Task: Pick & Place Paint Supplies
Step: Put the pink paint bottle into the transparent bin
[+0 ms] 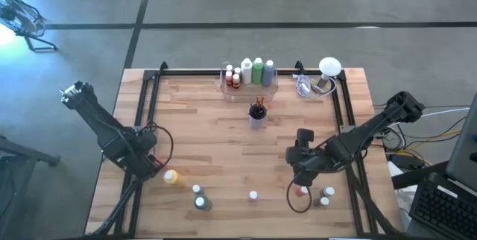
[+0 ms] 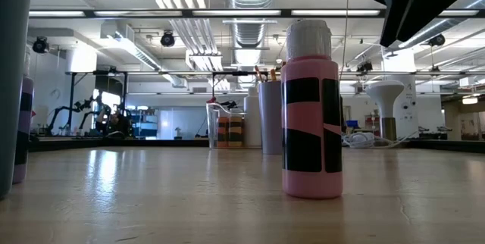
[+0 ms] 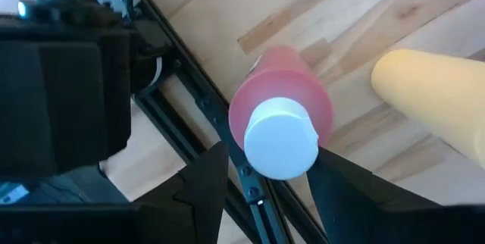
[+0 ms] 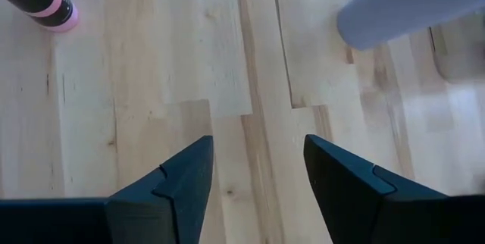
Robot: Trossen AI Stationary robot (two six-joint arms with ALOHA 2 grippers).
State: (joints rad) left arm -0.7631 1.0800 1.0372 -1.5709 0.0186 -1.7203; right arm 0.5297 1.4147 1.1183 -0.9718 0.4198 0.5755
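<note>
A red paint bottle point(image 3: 282, 111) with a white cap sits below the fingers of my left gripper point(image 3: 267, 167), near the table's left front, beside a black frame rail. In the high view the gripper point(image 1: 153, 167) hides it. A yellow bottle point(image 1: 172, 177) lies just to the right. My right gripper point(image 1: 302, 167) hangs open over bare wood point(image 4: 258, 161) at the right front, touching nothing. A pink bottle with a black label point(image 2: 311, 115) stands upright on its base at the front middle point(image 1: 253, 194). My left gripper is part open above the red bottle and does not hold it yet. The fingers point down from above. The bottle is upright; its base is hidden, so I cannot tell whether it rests on the table.
A clear tray point(image 1: 248, 83) of tall bottles stands at the far edge, with a grey cup of brushes point(image 1: 257, 115) in front of it. Small bottles stand at the front left point(image 1: 198, 195) and front right point(image 1: 325, 195). A white lamp point(image 1: 329, 67) sits far right.
</note>
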